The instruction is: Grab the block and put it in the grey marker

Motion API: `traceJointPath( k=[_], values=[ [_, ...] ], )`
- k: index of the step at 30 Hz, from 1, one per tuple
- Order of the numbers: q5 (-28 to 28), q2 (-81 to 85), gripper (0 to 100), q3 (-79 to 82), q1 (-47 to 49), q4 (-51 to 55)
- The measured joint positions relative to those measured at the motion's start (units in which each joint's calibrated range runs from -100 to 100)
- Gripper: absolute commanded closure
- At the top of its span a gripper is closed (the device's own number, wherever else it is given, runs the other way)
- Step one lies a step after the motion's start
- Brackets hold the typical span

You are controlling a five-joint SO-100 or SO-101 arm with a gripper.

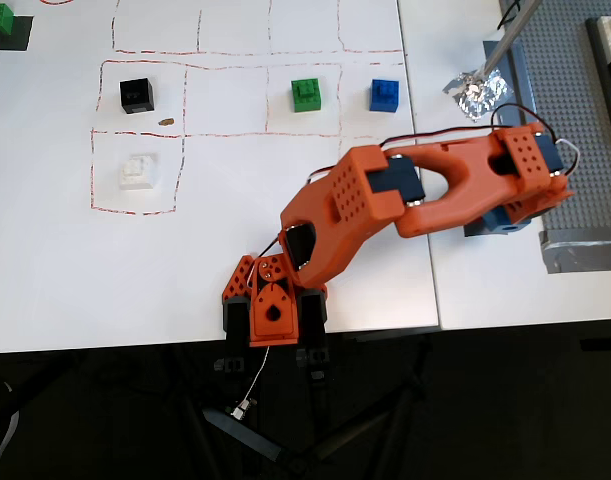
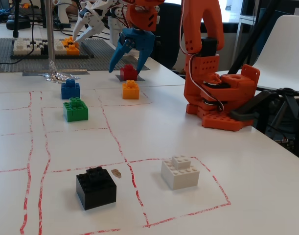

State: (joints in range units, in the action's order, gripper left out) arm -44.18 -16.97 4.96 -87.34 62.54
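In the fixed view the red block (image 2: 128, 73) stands on the small grey marker (image 2: 119, 77) at the far side of the table. My gripper (image 2: 126, 67), with blue fingers (image 2: 118, 55), is open. It hangs from above with one fingertip on each side of the block; I cannot tell whether they touch it. An orange-yellow brick (image 2: 130, 90) stands just in front of the marker. In the overhead view the orange arm (image 1: 385, 195) covers the block, the marker and the orange-yellow brick; only a blue bit of the gripper (image 1: 488, 224) shows under the wrist.
Blue brick (image 2: 70, 90) (image 1: 385, 95), green brick (image 2: 75, 109) (image 1: 305, 94), black brick (image 2: 95, 188) (image 1: 136, 95) and white brick (image 2: 179, 172) (image 1: 138, 170) stand in red-dashed squares. A pole in crumpled foil (image 2: 55, 76) (image 1: 477, 90) and the grey studded baseplate (image 1: 570, 120) lie beyond.
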Motion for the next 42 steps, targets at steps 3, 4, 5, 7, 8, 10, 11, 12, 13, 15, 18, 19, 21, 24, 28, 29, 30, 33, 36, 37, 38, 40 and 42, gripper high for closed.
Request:
traceJointPath(
  k=[3, 4, 5, 7, 8, 10, 11, 12, 13, 15, 18, 19, 21, 24, 28, 29, 30, 33, 36, 37, 38, 40, 42],
  values=[
    [-0.1, 0.0, 64, 0.0, 0.0, 0.0],
    [-0.1, 0.8, 65, 0.1, -0.4, 0.1],
    [-0.4, 1.8, 67, 0.2, -0.7, 0.9],
    [-1.0, 6.4, 68, 0.2, -2.2, 3.3],
    [-1.1, 9.5, 69, 0.2, -3.2, 4.3],
    [-1.5, 15.0, 71, 0.2, -4.8, 7.4],
    [-1.6, 17.6, 72, 0.2, -5.4, 9.2],
    [-1.9, 19.8, 73, 0.2, -5.7, 11.1],
    [-2.1, 22.0, 74, 0.5, -5.8, 12.9],
    [-2.1, 27.2, 75, 3.7, -5.3, 15.6],
    [-1.9, 34.9, 79, 9.6, -2.6, 17.4],
    [-1.5, 37.0, 81, 10.6, -0.7, 18.3],
    [0.2, 41.6, 86, 13.3, 4.1, 19.1],
    [3.4, 47.2, 93, 16.5, 12.2, 20.7],
    [10.2, 50.9, 100, 17.2, 25.3, 21.3],
    [12.2, 50.9, 100, 17.2, 29.2, 21.3],
    [14.5, 51.0, 100, 17.2, 33.2, 21.3],
    [20.7, 51.1, 100, 17.2, 44.0, 21.3],
    [26.7, 52.9, 100, 17.2, 53.7, 20.1],
    [28.8, 54.1, 100, 17.4, 56.8, 18.8],
    [30.9, 55.4, 100, 18.3, 60.0, 17.4],
    [34.7, 58.4, 100, 22.2, 65.0, 13.6],
    [37.9, 60.9, 100, 27.0, 68.0, 8.9]
  ],
)
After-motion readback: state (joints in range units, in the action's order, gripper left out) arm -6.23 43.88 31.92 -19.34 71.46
